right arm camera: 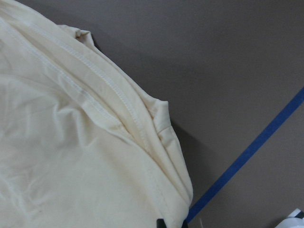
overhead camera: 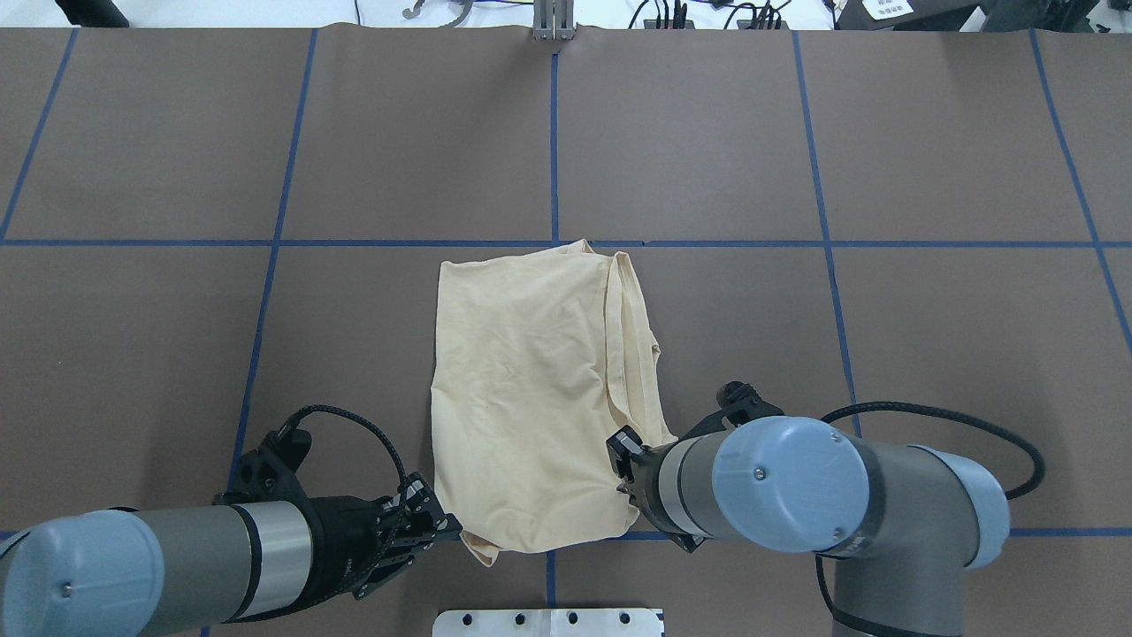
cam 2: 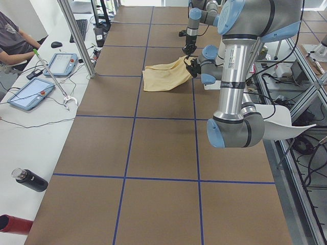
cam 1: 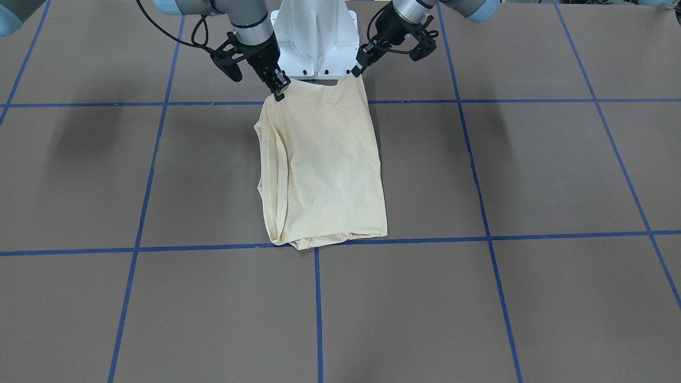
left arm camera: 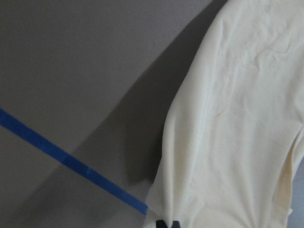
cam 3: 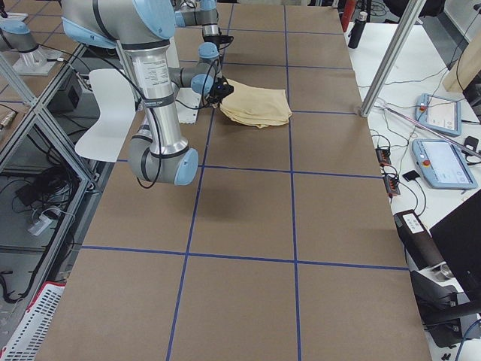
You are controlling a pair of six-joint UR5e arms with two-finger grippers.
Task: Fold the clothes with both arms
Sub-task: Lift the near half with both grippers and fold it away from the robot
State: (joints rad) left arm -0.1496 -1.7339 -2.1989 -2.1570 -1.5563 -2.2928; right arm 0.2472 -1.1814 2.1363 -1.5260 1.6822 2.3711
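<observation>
The cream-yellow shirt [cam 1: 324, 170] lies folded into a long rectangle on the brown table, with its print hidden. It also shows in the overhead view [overhead camera: 522, 389] and both side views [cam 2: 161, 77] [cam 3: 259, 104]. My left gripper [cam 1: 355, 71] [overhead camera: 451, 526] is shut on one corner of the shirt's edge nearest the robot. My right gripper [cam 1: 279, 91] [overhead camera: 619, 460] is shut on the other near corner. That edge hangs a little above the table between them. Both wrist views show cloth [left arm camera: 237, 118] [right arm camera: 71, 156] running from the fingertips.
The white pedestal base [cam 1: 314, 42] stands just behind the held edge. Blue tape lines [cam 1: 317, 308] grid the table. An operator [cam 2: 13, 41], tablets [cam 2: 30, 94] and a black bottle [cam 2: 28, 179] are along the far side bench.
</observation>
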